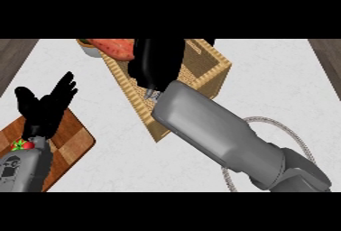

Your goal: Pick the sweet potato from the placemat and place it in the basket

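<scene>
The right hand (157, 57) grasps the sweet potato (112, 47), its fingers curled round one end, above the far corner of the wicker basket (135, 100); the left hand (45, 107) rests released, fingers up, over a wooden board (75, 140) on the bench (279, 76)

Orange sweet potato (112, 47), seemingly over basket (214, 67)

Left black robot hand (45, 108): held open, fingers up, lower left.
Right black robot hand (154, 61): curled round the orange sweet potato (112, 47), grey forearm (213, 131) stretched forward.
</scene>
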Tool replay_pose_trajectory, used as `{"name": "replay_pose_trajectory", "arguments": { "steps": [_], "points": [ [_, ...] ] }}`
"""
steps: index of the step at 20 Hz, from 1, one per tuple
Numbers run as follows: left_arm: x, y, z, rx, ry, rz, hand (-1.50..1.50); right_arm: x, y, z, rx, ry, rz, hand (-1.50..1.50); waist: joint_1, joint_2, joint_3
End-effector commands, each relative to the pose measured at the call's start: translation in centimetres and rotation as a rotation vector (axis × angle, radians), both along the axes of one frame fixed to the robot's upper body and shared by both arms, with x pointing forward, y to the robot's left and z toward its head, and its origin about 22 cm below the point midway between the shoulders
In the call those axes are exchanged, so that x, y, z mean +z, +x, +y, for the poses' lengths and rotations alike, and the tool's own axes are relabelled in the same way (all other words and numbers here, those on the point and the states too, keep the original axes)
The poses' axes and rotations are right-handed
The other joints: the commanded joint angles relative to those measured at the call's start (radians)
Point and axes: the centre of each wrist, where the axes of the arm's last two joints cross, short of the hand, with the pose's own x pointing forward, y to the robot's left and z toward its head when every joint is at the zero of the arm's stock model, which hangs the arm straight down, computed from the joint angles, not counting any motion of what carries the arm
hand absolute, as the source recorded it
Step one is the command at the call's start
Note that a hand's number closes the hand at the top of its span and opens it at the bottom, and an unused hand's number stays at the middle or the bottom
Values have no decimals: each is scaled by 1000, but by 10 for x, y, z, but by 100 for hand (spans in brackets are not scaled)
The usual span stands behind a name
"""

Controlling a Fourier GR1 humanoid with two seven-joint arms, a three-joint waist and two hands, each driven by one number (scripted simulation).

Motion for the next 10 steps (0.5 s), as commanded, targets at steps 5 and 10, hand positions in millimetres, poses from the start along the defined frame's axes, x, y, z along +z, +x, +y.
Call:
{"name": "replay_pose_trajectory", "arguments": {
  "steps": [5,10],
  "points": [
    [-8,-6,0,6,-3,0,0,-48,16,-26,-232,212,94,-150,-3,4,0],
    [-8,-9,14,-7,-10,-16,0,-40,23,-26,-155,226,51,-150,5,6,0]
  ]
}}
